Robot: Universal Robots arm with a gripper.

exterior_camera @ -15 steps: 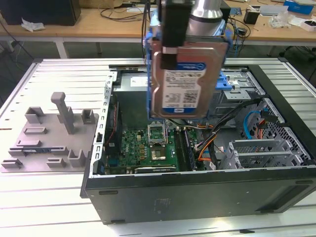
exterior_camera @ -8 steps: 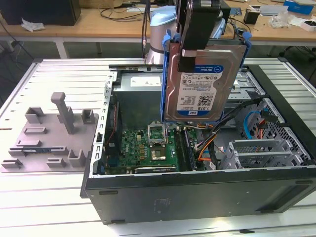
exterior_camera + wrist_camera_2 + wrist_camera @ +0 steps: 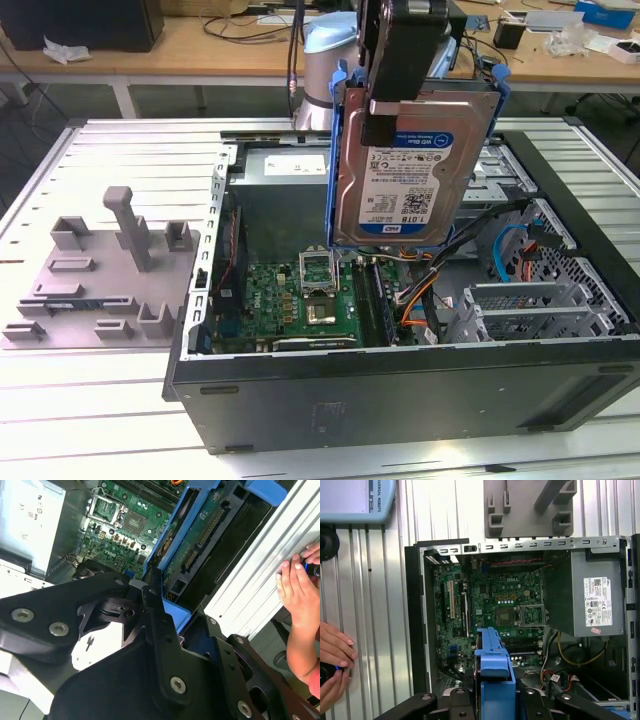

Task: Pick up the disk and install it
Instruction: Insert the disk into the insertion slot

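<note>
The disk [image 3: 400, 175], a silver hard drive with a white-and-blue label in a blue carrier frame, hangs upright above the open computer case [image 3: 400, 385]. My gripper [image 3: 395, 95] is shut on its upper edge. In the second wrist view the disk's circuit-board side [image 3: 200, 545] runs away from the black fingers [image 3: 157, 620] towards the motherboard. In the first wrist view the blue carrier's edge [image 3: 495, 675] sits between the two fingers, over the case interior near the motherboard [image 3: 495, 597].
The grey slotted fixture [image 3: 110, 270] lies on the ribbed metal table at the exterior view's left of the case. Inside the case are a power supply [image 3: 597, 600], cables and a drive cage [image 3: 540, 300]. A person's hands [image 3: 332, 655] rest on the table beside the case.
</note>
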